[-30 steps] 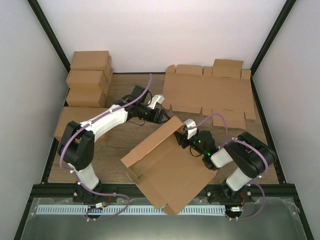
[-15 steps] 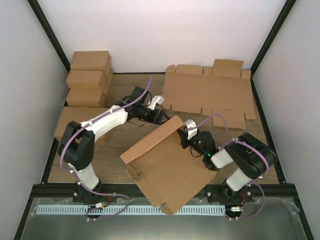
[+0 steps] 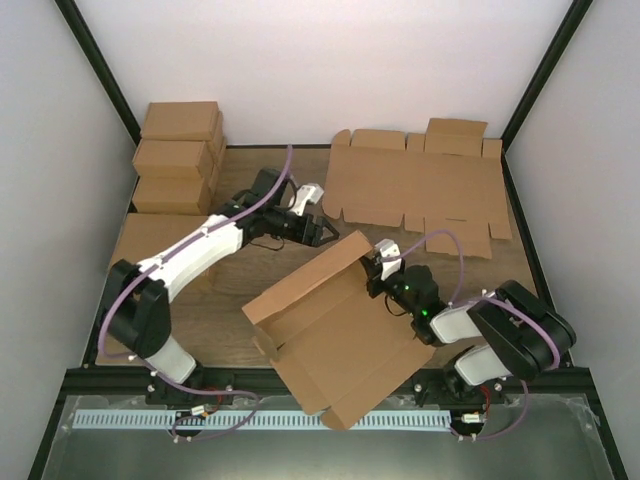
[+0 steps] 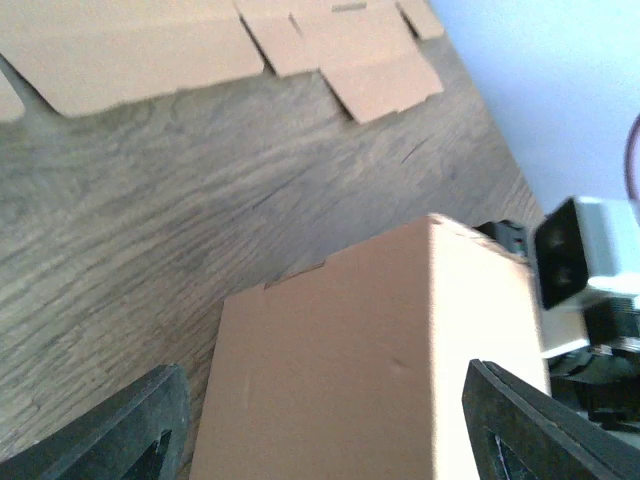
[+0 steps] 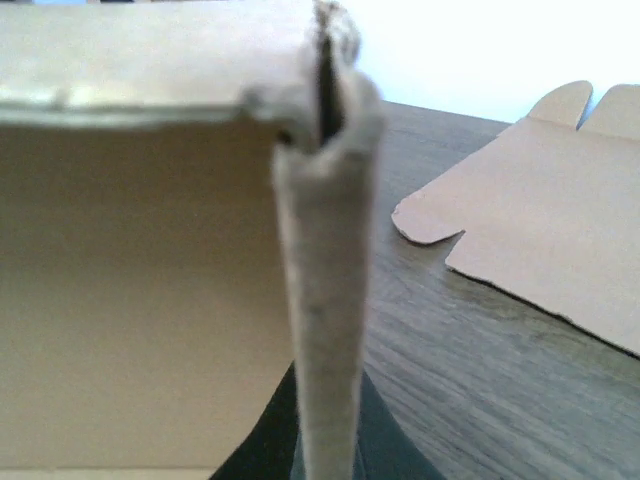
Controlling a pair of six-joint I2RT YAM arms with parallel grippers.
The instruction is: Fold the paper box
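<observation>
Now standing up a wall of the box (image 3: 330,340).
Its far corner is clamped in the right claw (image 3: 377,266); the left claw (image 3: 324,234), spread apart, should next press the flap in.

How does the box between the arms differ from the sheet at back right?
The paper box has raised walls; the cardboard sheet lies flat. The box sits skewed on the table; the sheet lies square. The right gripper pinches the box's wall; nothing touches the sheet. Both are brown cardboard.
</observation>
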